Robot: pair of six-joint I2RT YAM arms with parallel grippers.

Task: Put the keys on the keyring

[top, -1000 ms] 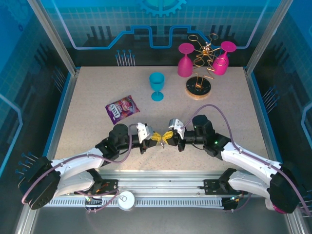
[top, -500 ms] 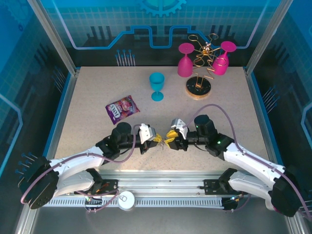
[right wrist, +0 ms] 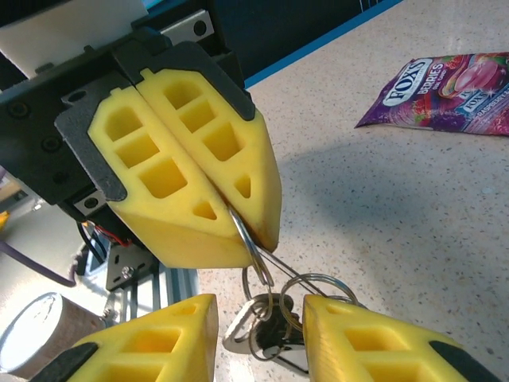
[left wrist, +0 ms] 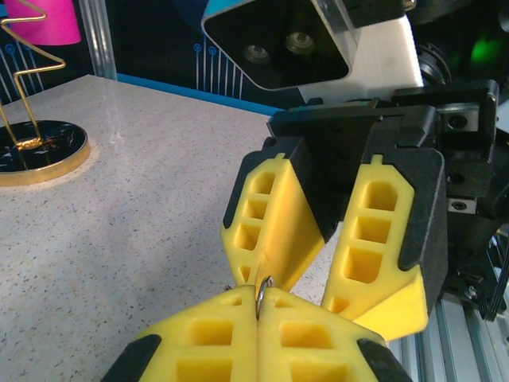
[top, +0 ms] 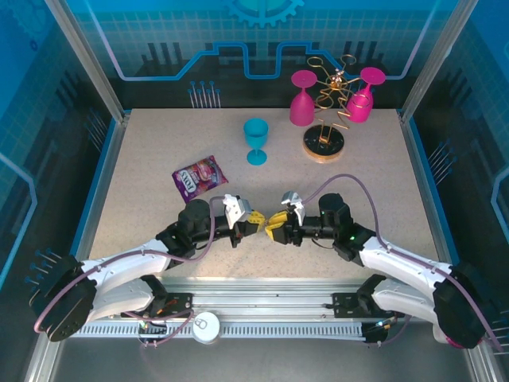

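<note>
Jaws of the left gripper [right wrist: 242, 232] are pinched shut on one wire ring of the keyring [right wrist: 253, 325], which hangs just below them. The right gripper [right wrist: 258, 306] stands parted around that cluster, where the keys cannot be told apart. Beyond lie one candy packet [top: 197, 175], one blue goblet [top: 256, 140] and two pink goblets [top: 302, 97].

Seen from the left wrist, your left claw [left wrist: 258, 309] hides all but a sliver of the thin metal ring [left wrist: 261, 286] pinched between its pads, and the picture's lower edge cuts the claw itself short. From the right wrist, the keyring [right wrist: 253, 333] hangs between the spread fingers of the right claw [right wrist: 256, 310], but you cannot pick out the keys in that tangle. From above, whatever sits between the two claw tips is too small to tell.
</note>
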